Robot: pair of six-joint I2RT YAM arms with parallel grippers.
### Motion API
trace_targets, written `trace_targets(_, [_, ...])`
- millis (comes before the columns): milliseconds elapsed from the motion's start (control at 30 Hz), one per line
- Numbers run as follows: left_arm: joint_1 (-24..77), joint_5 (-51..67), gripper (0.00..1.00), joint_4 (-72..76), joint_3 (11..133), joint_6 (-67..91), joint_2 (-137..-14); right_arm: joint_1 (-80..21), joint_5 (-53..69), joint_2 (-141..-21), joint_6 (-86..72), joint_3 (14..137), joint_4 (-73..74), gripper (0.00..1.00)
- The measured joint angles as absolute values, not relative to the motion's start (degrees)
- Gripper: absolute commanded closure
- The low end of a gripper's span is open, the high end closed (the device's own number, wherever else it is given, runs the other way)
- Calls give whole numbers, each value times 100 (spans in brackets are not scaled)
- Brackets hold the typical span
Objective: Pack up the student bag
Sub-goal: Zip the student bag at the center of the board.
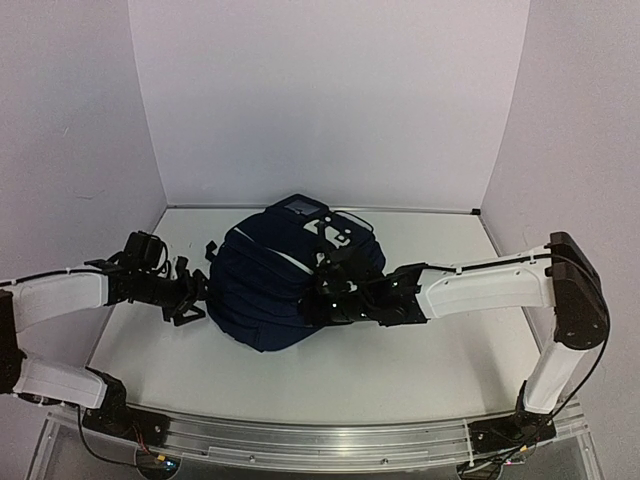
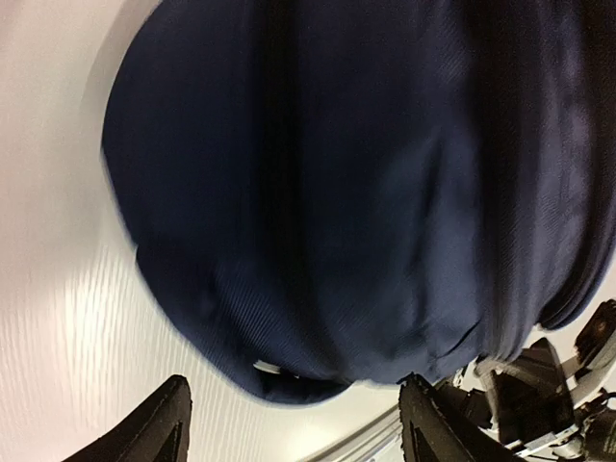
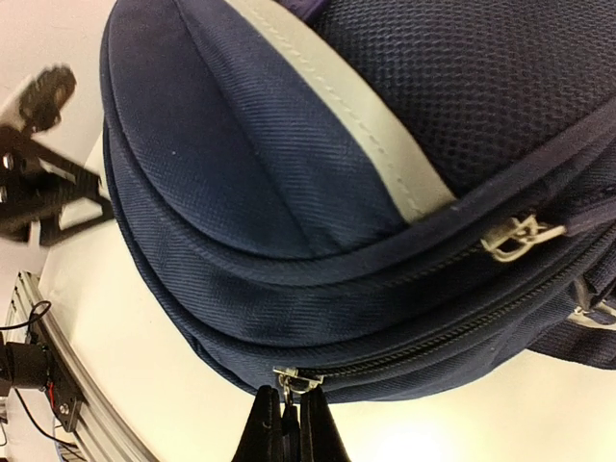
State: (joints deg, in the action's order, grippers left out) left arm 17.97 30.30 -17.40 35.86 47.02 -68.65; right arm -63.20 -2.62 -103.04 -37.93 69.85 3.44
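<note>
At the middle of the table [image 1: 420, 350] lies the student bag [image 1: 285, 280], soft, bulky and likely to sag or slide, so the right gripper [image 3: 287, 433], at its 4 o'clock, pinches a zip pull [image 3: 288, 381], while the left gripper [image 2: 294, 404], splayed wide at 9 o'clock, could brace the fabric.

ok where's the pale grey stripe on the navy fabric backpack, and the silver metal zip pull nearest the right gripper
pale grey stripe [image 3: 351, 115]: right wrist view, middle of the band
silver metal zip pull [image 3: 289, 377]: right wrist view, on its slider body
</note>
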Motion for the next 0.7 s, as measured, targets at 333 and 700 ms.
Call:
trace_targets(333, [2016, 2940, 18, -842, 2950, 5758, -6635, -6320, -185, -10318, -3771, 6997, 294, 100])
trace_targets(700, [2059, 3101, 36, 80, 3105, 5901, -7779, -6320, -187, -10318, -3777, 6995, 284, 100])
